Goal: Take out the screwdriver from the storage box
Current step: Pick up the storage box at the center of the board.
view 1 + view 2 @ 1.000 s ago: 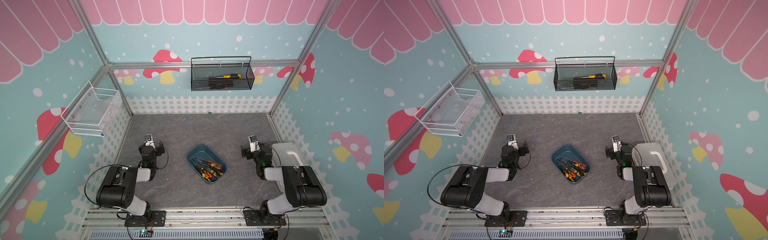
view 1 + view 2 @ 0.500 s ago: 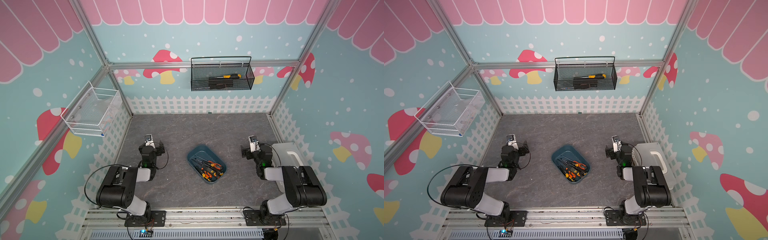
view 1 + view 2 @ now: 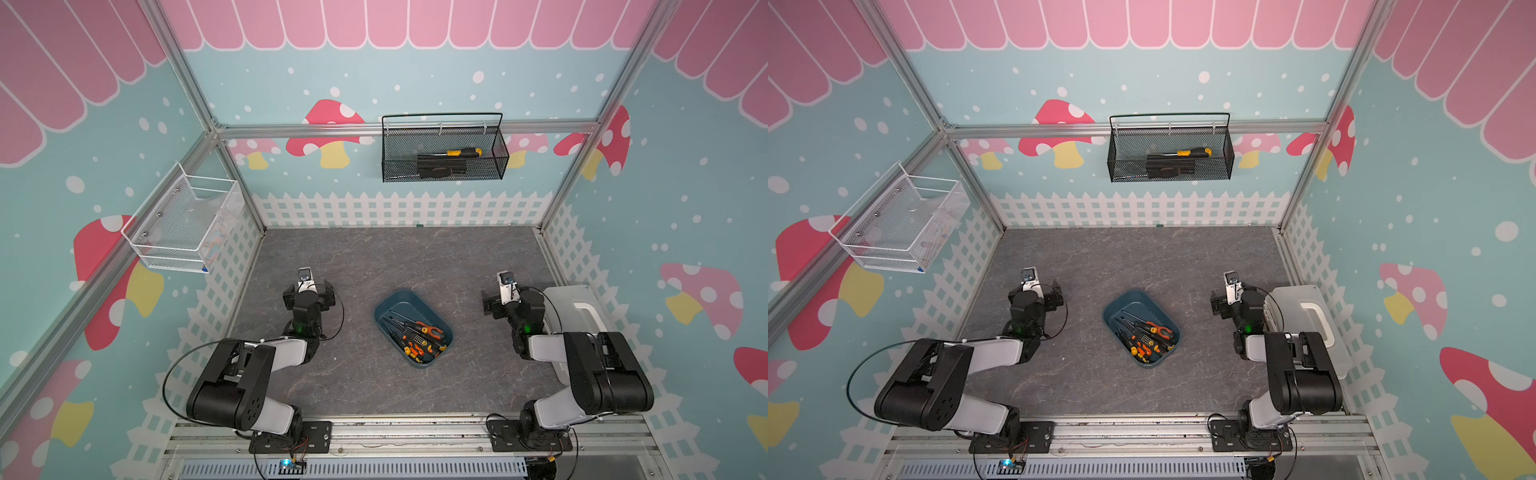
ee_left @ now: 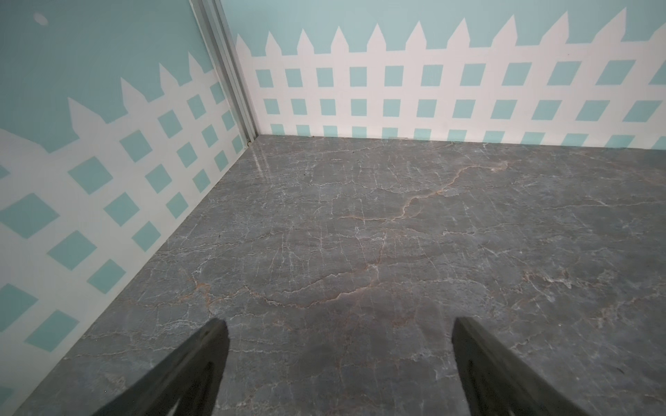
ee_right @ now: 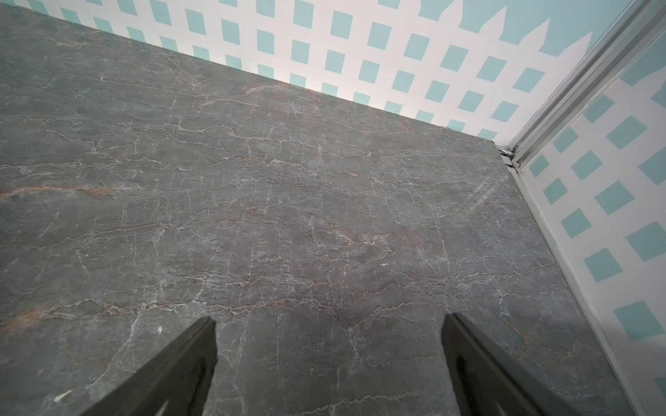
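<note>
Left pincer (image 4: 338,324), right pincer (image 5: 329,320): both wide apart, empty, over bare desk (image 4: 360,216). Box (image 3: 405,300) sits lower centre between them, so either should reach its screwdrivers (image 3: 417,338).

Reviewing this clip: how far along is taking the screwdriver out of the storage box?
Done: nothing; the orange-and-black-handled screwdrivers lie inside the shallow dark teal plastic storage box. In hand: nothing; the left gripper and right gripper are open and empty over the grey marbled tabletop, either side of the box. Left: reach into the box, grasp a screwdriver, lift it out.
</note>
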